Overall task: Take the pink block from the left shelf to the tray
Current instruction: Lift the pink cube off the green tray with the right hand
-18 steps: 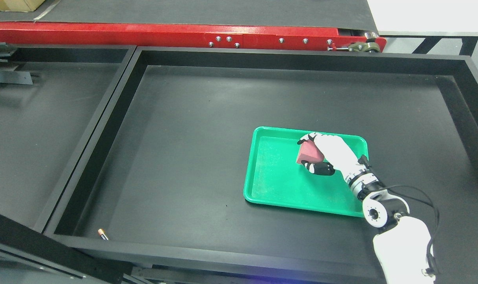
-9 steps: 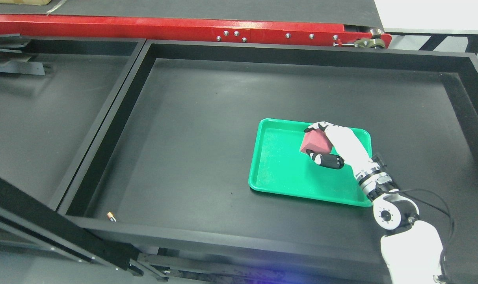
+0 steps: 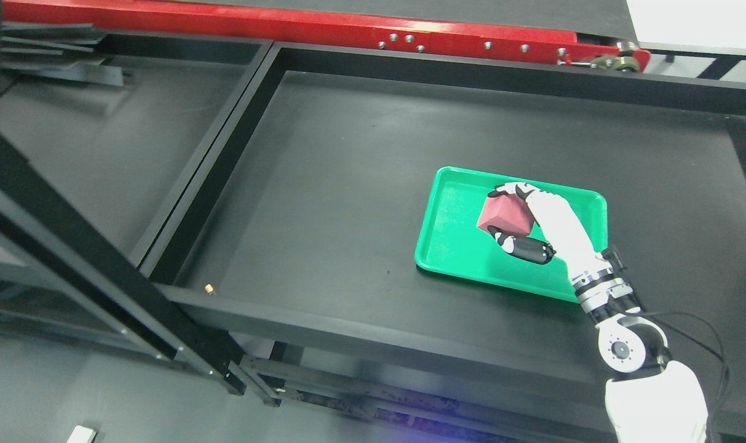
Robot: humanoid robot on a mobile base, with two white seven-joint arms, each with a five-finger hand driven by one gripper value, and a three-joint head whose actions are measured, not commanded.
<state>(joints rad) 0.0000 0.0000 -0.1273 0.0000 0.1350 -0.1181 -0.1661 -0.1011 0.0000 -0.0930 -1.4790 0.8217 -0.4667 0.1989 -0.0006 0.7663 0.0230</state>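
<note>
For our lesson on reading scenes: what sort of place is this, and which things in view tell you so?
Probably a factory or lab workcell: a red steel beam with bolts, large black shallow bins on a metal frame, and a white robot's right hand holding a pink block over a green plastic tray.

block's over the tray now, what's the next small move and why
Probably keep raising the right hand with its fingers closed. It grips the pink block over the green tray, inside the rim, and is still lifting it.
</note>
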